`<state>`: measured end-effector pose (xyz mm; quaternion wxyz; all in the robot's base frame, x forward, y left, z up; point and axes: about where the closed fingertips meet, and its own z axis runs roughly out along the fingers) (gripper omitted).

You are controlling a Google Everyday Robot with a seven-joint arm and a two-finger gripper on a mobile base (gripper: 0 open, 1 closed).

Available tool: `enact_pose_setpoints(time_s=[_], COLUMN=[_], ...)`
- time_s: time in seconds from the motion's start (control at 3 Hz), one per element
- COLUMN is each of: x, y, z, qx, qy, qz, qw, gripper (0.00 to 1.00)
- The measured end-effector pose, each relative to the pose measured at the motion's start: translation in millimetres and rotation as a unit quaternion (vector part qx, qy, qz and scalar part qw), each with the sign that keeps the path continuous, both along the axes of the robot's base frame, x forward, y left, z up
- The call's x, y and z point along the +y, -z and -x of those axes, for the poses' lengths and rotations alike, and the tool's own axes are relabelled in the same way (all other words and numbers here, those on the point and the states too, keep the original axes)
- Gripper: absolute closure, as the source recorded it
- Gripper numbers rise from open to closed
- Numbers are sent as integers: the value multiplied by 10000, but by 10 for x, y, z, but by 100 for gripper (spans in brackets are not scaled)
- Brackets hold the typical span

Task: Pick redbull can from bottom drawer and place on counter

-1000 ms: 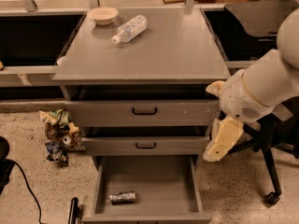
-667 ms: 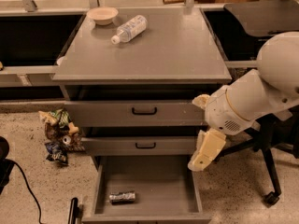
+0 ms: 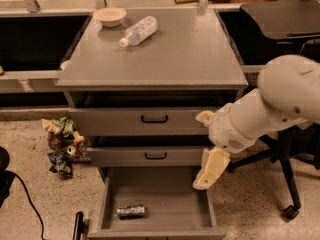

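The redbull can (image 3: 131,211) lies on its side on the floor of the open bottom drawer (image 3: 157,220), near the front left. My gripper (image 3: 209,173) hangs from the white arm above the drawer's right side, pointing down, well right of and above the can. It holds nothing that I can see. The counter (image 3: 190,54) is the grey top of the cabinet, above the two upper drawers.
A clear plastic bottle (image 3: 136,31) lies on the counter at the back, beside a beige bowl (image 3: 109,16). Snack bags (image 3: 62,145) lie on the floor left of the cabinet. An office chair base (image 3: 287,184) stands on the right. A black cable (image 3: 27,204) runs at lower left.
My arm and gripper have moved left and down, from beside the cabinet's right edge to over the right side of the open bottom drawer. The can has not moved.
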<state>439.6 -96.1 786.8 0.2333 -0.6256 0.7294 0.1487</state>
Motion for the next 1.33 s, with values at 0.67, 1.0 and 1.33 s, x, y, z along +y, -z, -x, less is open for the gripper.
enact_pose_setpoints(time_s=[0.67, 1.0, 1.33], x=[548, 766, 771], y=[1079, 1481, 1561], z=[-115, -139, -123], qx=[186, 390, 466], qy=[-718, -965, -972], qz=[-403, -735, -771], qw=[9964, 9918, 9912], gripper=[0, 0, 0])
